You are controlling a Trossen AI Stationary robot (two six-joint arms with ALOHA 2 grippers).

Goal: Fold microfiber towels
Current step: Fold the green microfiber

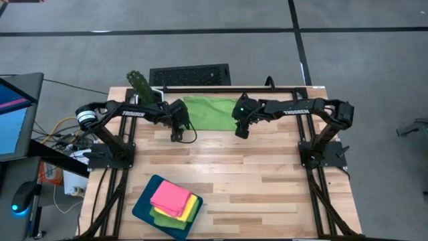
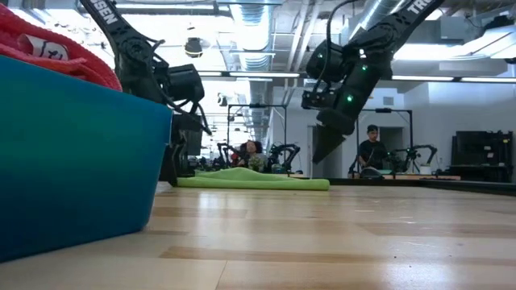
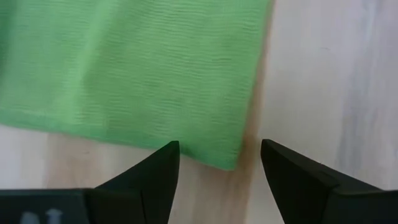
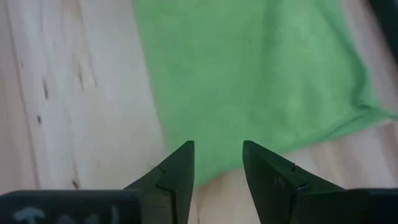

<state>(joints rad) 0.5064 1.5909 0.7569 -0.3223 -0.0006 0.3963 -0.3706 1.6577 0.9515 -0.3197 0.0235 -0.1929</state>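
Observation:
A lime green towel (image 1: 210, 112) lies flat at the table's far middle; it also shows in the low view (image 2: 250, 181). My left gripper (image 1: 177, 136) is open just above the towel's near left corner (image 3: 230, 158), its fingers standing on either side of that corner. My right gripper (image 1: 241, 132) is open above the towel's near right edge (image 4: 205, 155) and is raised clear of the table in the low view (image 2: 322, 149). A pink towel (image 1: 170, 196), a yellow one (image 1: 190, 207) and a green one lie folded in a stack on the dark teal tray (image 1: 144, 209).
The teal tray stands at the table's near left and fills the left of the low view (image 2: 72, 153). A black grille (image 1: 189, 73) lies beyond the far edge. Bare wood (image 1: 267, 181) stretches from the green towel to the near edge. People show in the room behind (image 2: 371, 149).

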